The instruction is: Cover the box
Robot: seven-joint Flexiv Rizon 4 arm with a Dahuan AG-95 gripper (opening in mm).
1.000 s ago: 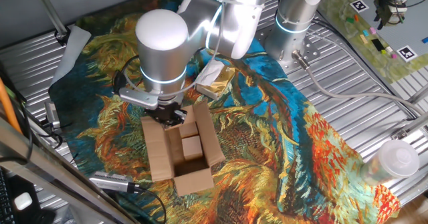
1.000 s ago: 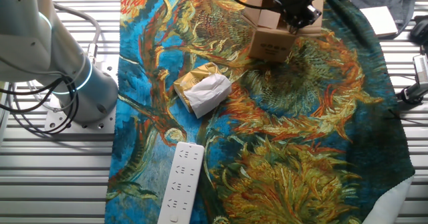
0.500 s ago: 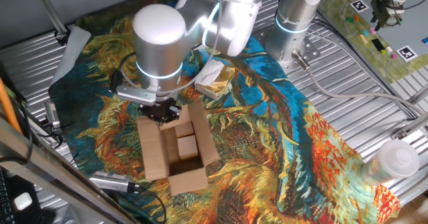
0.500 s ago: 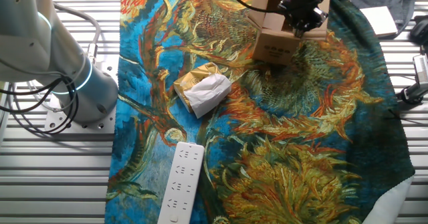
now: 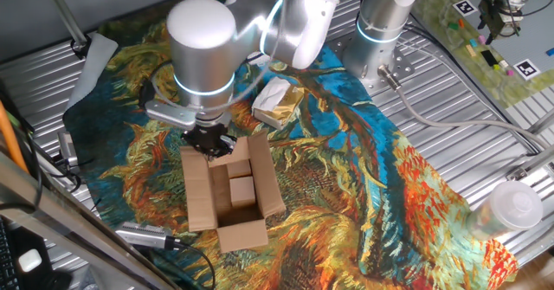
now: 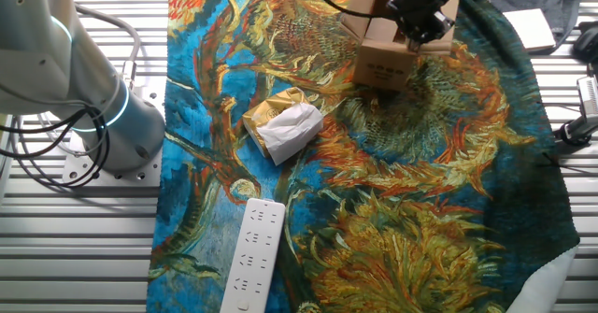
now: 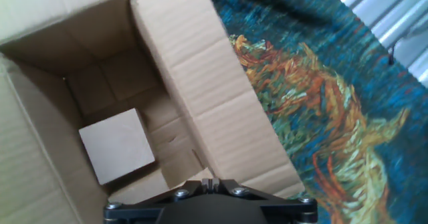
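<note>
The brown cardboard box [image 5: 229, 196] stands open on the patterned cloth, its four flaps spread outward. A small pale cardboard block [image 5: 243, 189] lies inside it. My gripper [image 5: 210, 141] hangs over the box's far end, at the far flap, with its fingers together. In the other fixed view the gripper [image 6: 418, 23] is over the top of the box [image 6: 385, 61]. The hand view looks down into the box [image 7: 60, 83], with the block [image 7: 119, 146] on its floor and one long side flap [image 7: 207, 90] to the right. My fingertips [image 7: 208, 182] are pinching the edge of the box's far flap.
A white-and-yellow wrapped packet [image 5: 277, 99] lies on the cloth beyond the box; it also shows in the other fixed view [image 6: 283, 126]. A white power strip [image 6: 252, 252] lies on the cloth. The robot base [image 5: 381, 30] and a clear plastic cup [image 5: 511, 205] stand off the cloth.
My gripper has shifted a little left and up over the box's far end. The box slid slightly left with it. The flaps stay open.
</note>
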